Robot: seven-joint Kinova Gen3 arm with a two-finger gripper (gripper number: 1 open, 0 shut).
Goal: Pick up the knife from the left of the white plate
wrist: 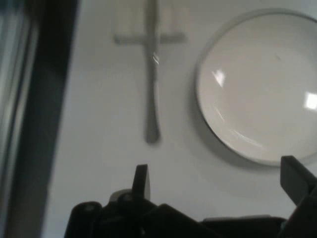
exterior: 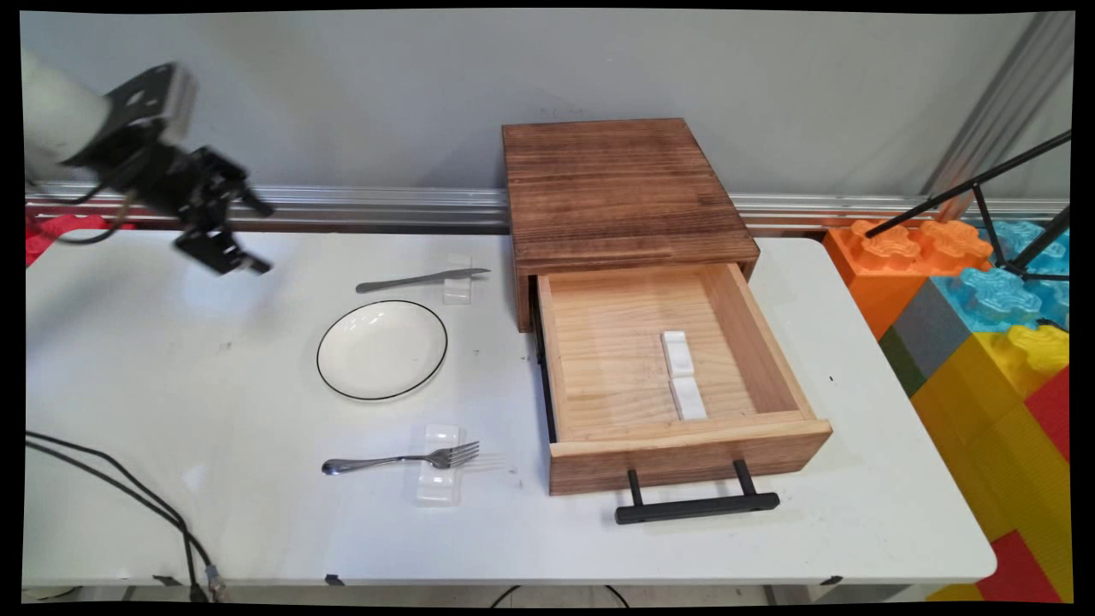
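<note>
Now, in your main view, the black two-finger gripper hangs above the white table at ten o'clock, fingers spread wide, holding nothing. Nearest to it is the silver table knife, its blade propped on a small clear rest. At the knife's six o'clock sits the round white plate with a thin black rim, and further down a silver fork across another clear rest. At three o'clock, the dark wooden box has its pale drawer pulled out, two white blocks inside. Your hand view: open fingers at the bottom, knife at twelve, plate at two.
</note>
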